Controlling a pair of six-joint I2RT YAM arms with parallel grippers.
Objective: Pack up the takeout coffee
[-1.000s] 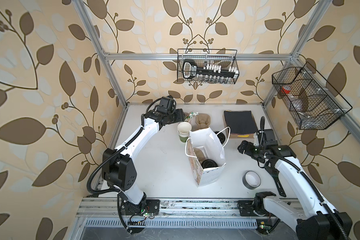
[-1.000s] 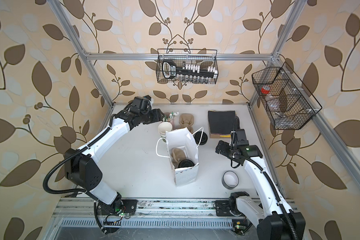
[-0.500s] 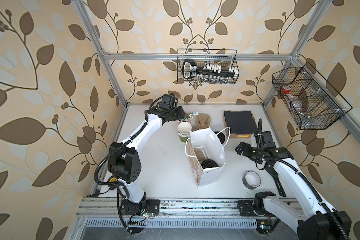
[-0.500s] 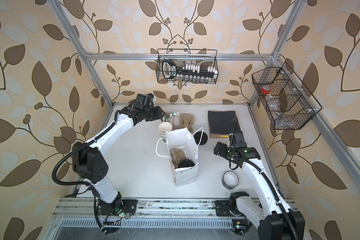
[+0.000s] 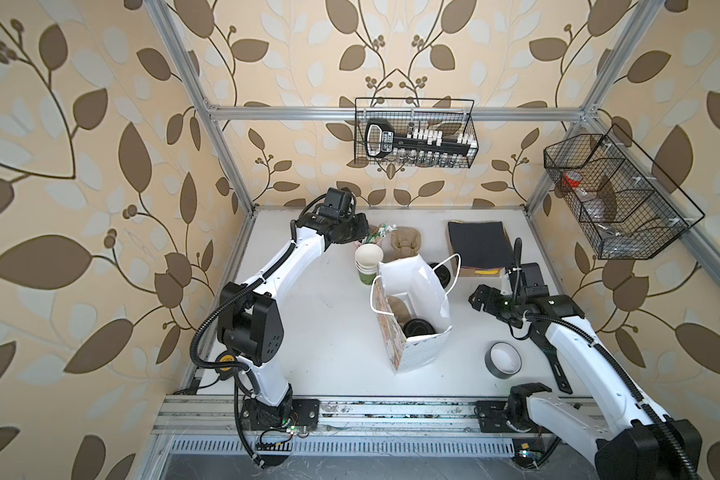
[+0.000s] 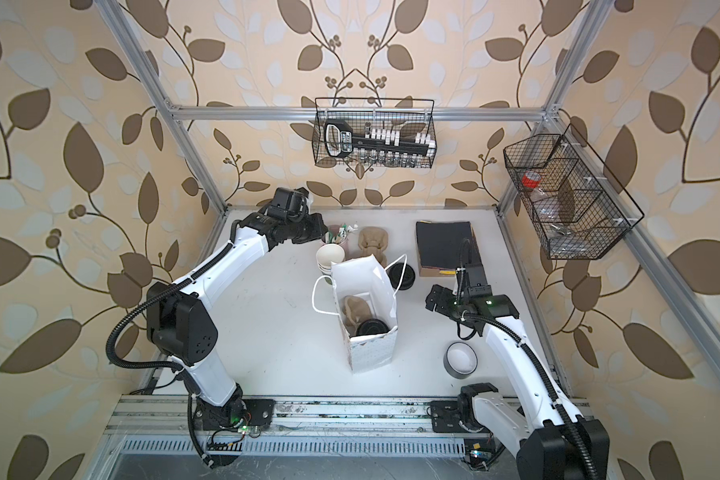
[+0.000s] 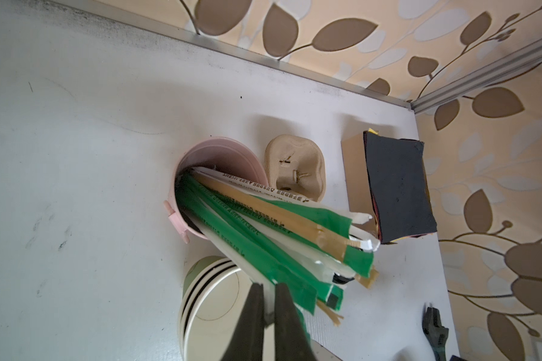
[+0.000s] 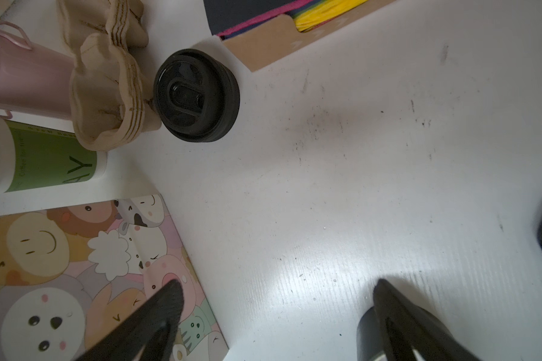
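Table [image 5: 329, 324]: white, scuffed
Cup stack [image 7: 212, 312]: just beside left claw [image 7: 269, 286]
Lid stack [image 8: 197, 97]: ahead of right claw [image 8: 277, 286]
Tape roll [image 5: 503, 360]: near right claw

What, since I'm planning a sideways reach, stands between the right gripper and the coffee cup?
The white paper bag's wall. The takeout coffee stands inside the bag; the right gripper, open, is outside beside it. The bag's top is open.

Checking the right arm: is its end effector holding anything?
No, the right end effector stands wide open with nothing between.
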